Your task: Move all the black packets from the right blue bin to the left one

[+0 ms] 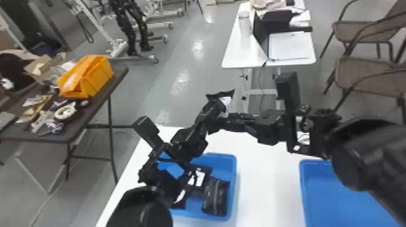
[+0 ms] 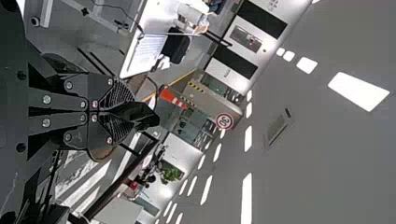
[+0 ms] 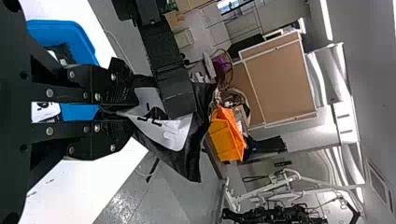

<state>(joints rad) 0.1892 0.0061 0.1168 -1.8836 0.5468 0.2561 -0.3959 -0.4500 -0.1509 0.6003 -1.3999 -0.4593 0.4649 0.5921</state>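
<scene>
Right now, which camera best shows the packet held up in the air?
The right wrist view: the packet looms large, white patch showing. The head view has it small; the left wrist view, seemingly a dark corner at the left gripper.

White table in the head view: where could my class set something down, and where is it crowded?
The bare white tabletop between the left blue plastic bin and right blue bin has room. It's crowded beyond, where the left tool and right tool meet at a black packet, and in the left bin's right half, holding black packets.
</scene>
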